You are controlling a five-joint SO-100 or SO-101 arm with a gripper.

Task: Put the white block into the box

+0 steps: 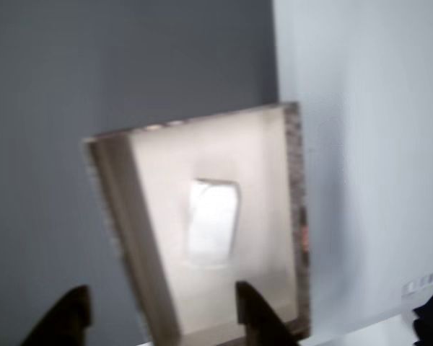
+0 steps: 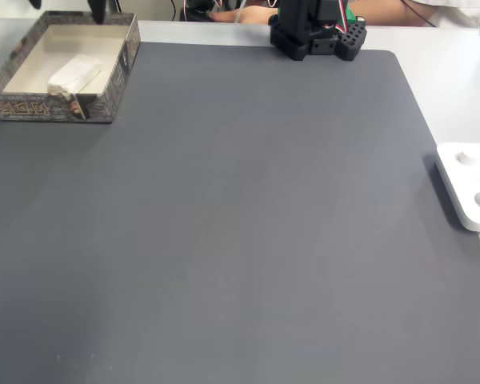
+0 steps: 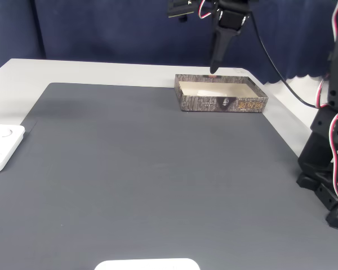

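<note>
Other view: the white block (image 1: 213, 220), centre of frame, lies flat on the beige floor of the box (image 1: 294, 216), clear of all four walls, its long axis running roughly top to bottom of the picture. Two dark fingertips of the claw (image 1: 159, 313) enter at the lower edge, spread wide and holding nothing; the block sits above and between them in the frame, untouched. The picture is soft, so fine detail is lost. A fixed view: box (image 2: 112, 96) at upper left on a dark grey mat (image 2: 248, 224) over the worktop (image 2: 452, 88); block (image 2: 74, 73) inside it, long axis slanting from lower left to upper right. Arm base (image 2: 316, 34) at top centre; corner of a white device (image 2: 470, 192) at right edge. Another fixed view: box (image 3: 222, 103) right of centre, upper half; the claw (image 3: 214, 70) hangs above its rear wall, pointing down, well clear of the contents. The block cannot be made out here. Judgement: placement looks complete, and the remaining move is simply lifting clear without catching the box wall.
</note>
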